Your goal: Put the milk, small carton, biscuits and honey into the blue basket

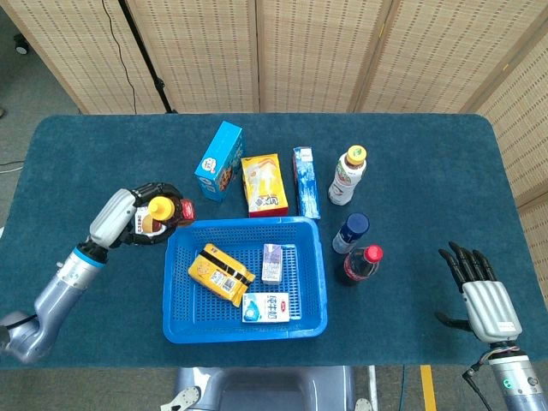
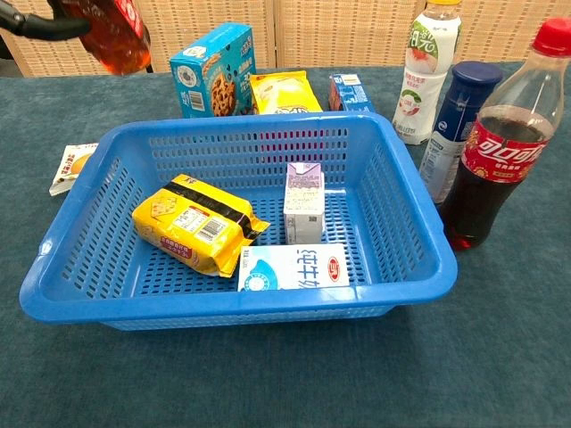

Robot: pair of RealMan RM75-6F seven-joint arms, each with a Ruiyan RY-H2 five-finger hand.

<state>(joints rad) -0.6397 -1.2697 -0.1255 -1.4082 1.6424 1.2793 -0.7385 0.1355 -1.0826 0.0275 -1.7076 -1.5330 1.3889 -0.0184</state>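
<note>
My left hand [image 1: 128,218] holds the amber honey bottle [image 1: 165,211] with its yellow cap, lifted above the table just left of the blue basket [image 1: 175,282]. In the chest view only the bottle's body [image 2: 109,28] and a dark fingertip show at the top left. Inside the basket lie the yellow biscuit pack [image 1: 220,273], the small purple carton [image 1: 272,262] standing upright, and the white and blue milk carton [image 1: 266,307] lying flat. My right hand [image 1: 484,295] hangs open at the far right, away from everything.
Behind the basket stand a blue cookie box [image 1: 218,161], a yellow snack bag [image 1: 264,184], a slim blue box [image 1: 306,181] and a white drink bottle [image 1: 347,175]. A blue-capped bottle [image 1: 350,232] and a cola bottle [image 1: 360,265] stand right of the basket. A small snack packet [image 2: 73,166] lies left of it.
</note>
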